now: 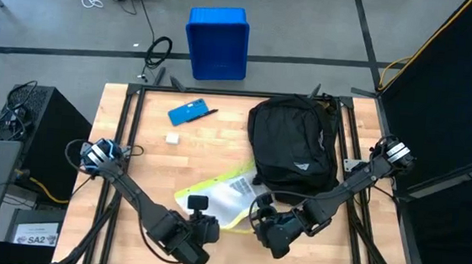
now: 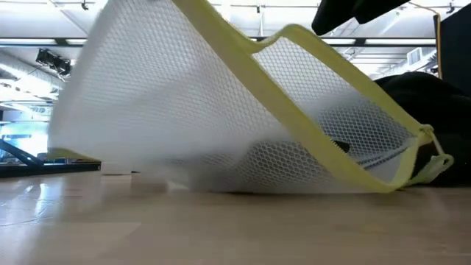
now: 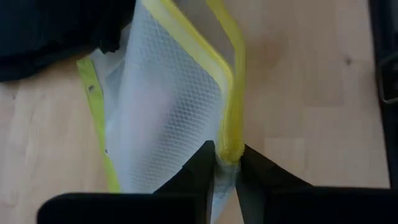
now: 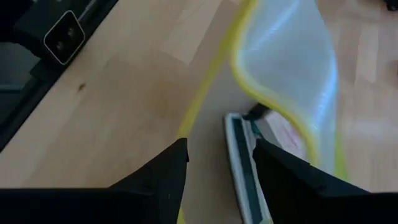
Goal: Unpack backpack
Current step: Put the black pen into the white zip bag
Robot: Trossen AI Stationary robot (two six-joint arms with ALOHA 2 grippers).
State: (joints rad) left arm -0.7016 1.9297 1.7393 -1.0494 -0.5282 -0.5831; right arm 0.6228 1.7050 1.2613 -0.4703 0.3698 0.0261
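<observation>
The black backpack (image 1: 294,145) lies flat on the table's right half. In front of it is a white mesh pouch with yellow binding (image 1: 218,194), (image 2: 221,110). My left gripper (image 1: 205,228), (image 3: 227,167) is at the pouch's near end, shut on its yellow edge. My right gripper (image 1: 267,227), (image 4: 221,165) hovers at the pouch's right side, open. A narrow grey-green strip (image 4: 241,174) lies between its fingers, close to one of them. Something dark (image 2: 338,146) shows inside the pouch. My left gripper pinches the pouch's yellow-bound edge (image 3: 229,144) between its two fingers, coming from the table's near side and slanting down. The pouch's near end is raised and the mesh slopes down from it. Its far lower edge (image 2: 294,188) rests on the table. Whether my right gripper's finger (image 4: 273,171) touches the strip, I cannot tell.
A blue flat device (image 1: 187,111) with a dark pen (image 1: 207,112) beside it and a small white block (image 1: 172,140) lie at the far left of the table (image 1: 132,166). A blue bin (image 1: 218,42) stands on the floor beyond the far edge.
</observation>
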